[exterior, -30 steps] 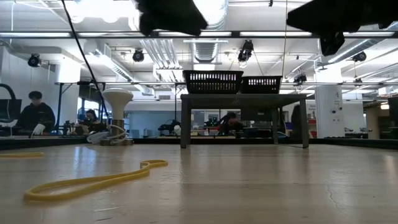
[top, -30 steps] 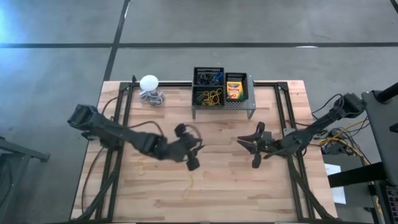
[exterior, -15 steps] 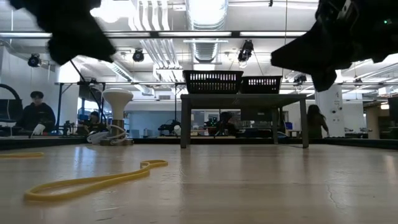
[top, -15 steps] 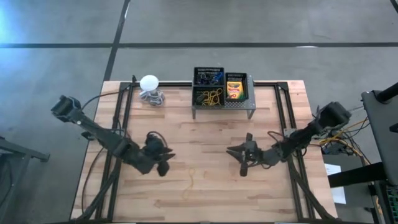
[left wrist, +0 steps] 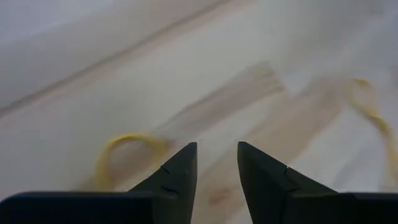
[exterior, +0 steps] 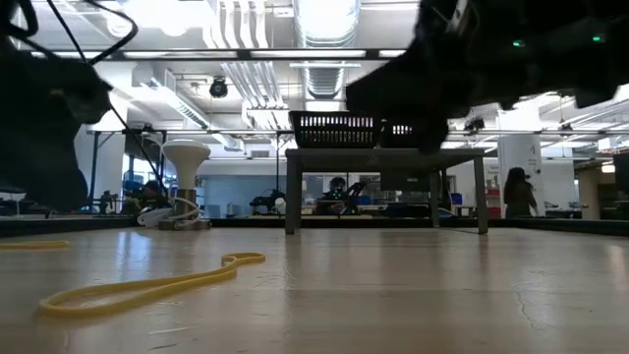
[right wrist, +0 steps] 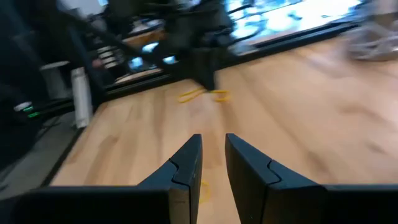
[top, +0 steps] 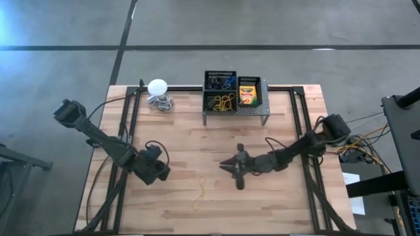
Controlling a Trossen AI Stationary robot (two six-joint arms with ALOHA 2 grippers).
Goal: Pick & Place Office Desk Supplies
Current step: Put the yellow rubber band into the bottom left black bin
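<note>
Bins (top: 227, 91) sit on the grey stand (top: 236, 111) at the surface's (top: 289, 203) far edge, holding bands and a crayon box (top: 247, 94). One yellow band (top: 201, 194) lies loose near the front, between both arms. Left tool (top: 157, 172), released with a narrow gap, hangs left of it over another yellow loop (left wrist: 124, 152). Right tool (top: 235, 167), also slightly parted, hovers just right of the band.

Three mesh bins (top: 220, 80), one crayon box (top: 247, 93), two loose yellow bands (top: 201, 193), one white lamp (top: 157, 87), one stand (top: 236, 111).
</note>
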